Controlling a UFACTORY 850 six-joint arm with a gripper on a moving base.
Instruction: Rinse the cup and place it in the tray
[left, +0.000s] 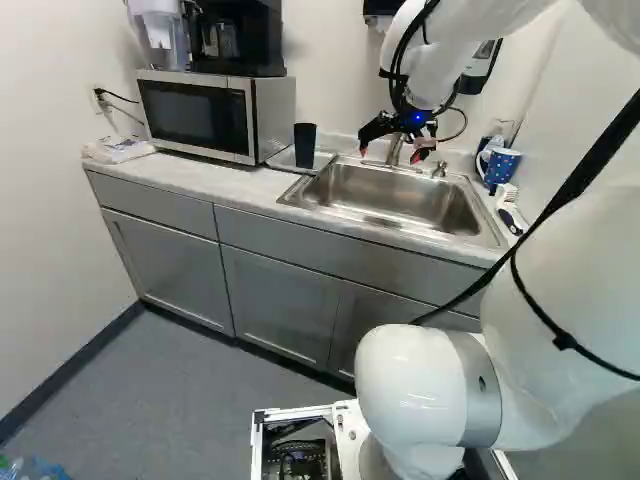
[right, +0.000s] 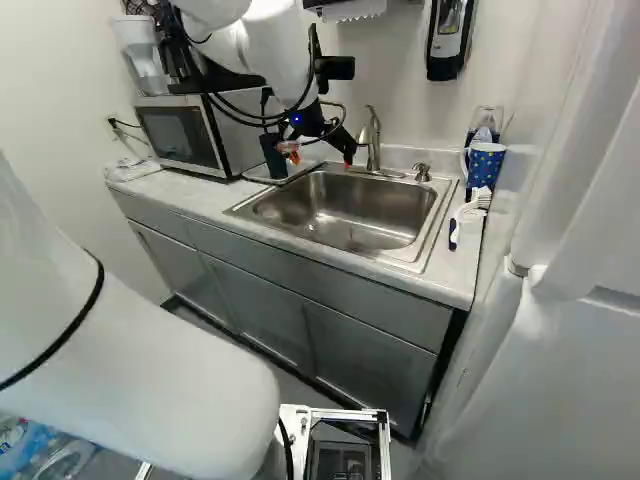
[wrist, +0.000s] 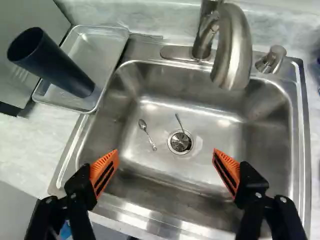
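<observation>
A dark cup (wrist: 55, 65) stands upright in the metal tray (wrist: 93, 49) beside the sink (wrist: 210, 110), the open, empty hand (wrist: 165, 152) above the basin — placing looks complete, though whether any rinsing was done cannot be told.

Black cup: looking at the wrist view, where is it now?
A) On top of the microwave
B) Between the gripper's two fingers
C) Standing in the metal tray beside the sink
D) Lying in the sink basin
C: the cup stands with its base inside the tray, and the gripper is open over the sink.
</observation>
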